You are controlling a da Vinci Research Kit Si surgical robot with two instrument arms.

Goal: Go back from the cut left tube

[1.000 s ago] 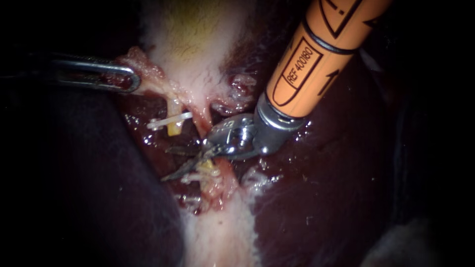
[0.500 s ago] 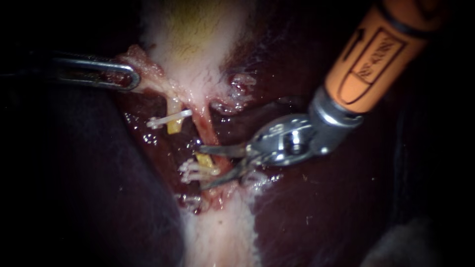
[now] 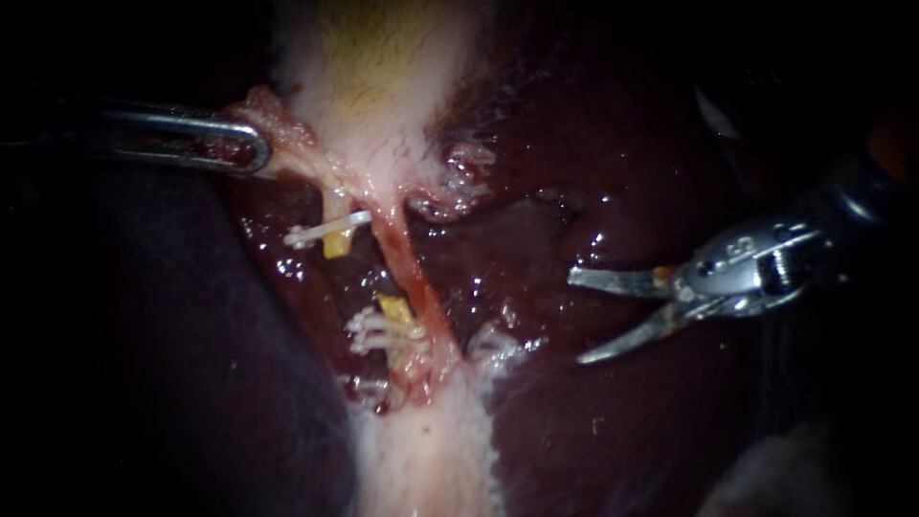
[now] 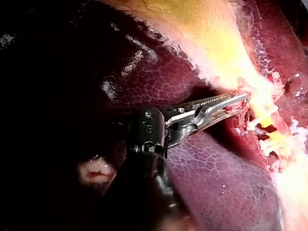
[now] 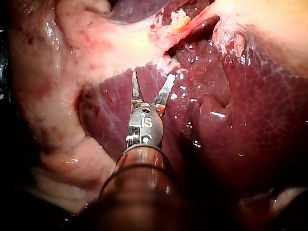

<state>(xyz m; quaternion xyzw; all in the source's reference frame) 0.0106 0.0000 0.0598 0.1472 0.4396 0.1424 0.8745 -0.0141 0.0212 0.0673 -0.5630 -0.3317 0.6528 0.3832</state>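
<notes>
Right instrument: claw apart, empty, over liver; cut left tube well ahead of it. Left instrument: claw clamped on gallbladder tissue.

Right instrument shaft — cut off by the endoscope view's edge.

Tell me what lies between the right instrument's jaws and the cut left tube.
Endoscope view: the uncut reddish tube beside the cut left tube, then bare wet liver up to the right instrument, whose jaws are open.
</notes>
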